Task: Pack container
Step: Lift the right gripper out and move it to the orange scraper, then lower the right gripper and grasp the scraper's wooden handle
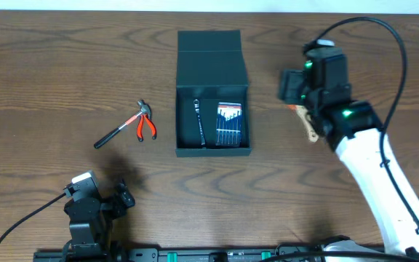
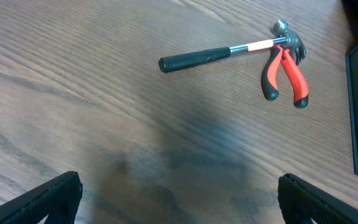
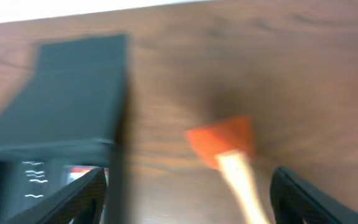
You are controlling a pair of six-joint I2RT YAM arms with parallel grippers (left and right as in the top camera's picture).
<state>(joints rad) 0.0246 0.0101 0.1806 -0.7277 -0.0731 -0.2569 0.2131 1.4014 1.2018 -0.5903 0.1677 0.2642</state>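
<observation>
The dark container (image 1: pixel 212 69) stands open at the table's middle, its flap lid folded back; it holds a black tool and a carded set of bits (image 1: pixel 230 124). It shows blurred at left in the right wrist view (image 3: pixel 73 106). My right gripper (image 3: pixel 185 199) is open just right of the container, above an orange-headed tool with a pale wooden handle (image 3: pixel 225 146), also seen in the overhead view (image 1: pixel 310 131). A hammer (image 2: pixel 222 53) and red-handled pliers (image 2: pixel 284 74) lie left of the container. My left gripper (image 2: pixel 179 199) is open and empty near the front edge.
The hammer (image 1: pixel 118 131) and pliers (image 1: pixel 146 125) lie together on the wood table (image 1: pixel 42 80). A black cable arcs over the right arm (image 1: pixel 369 156).
</observation>
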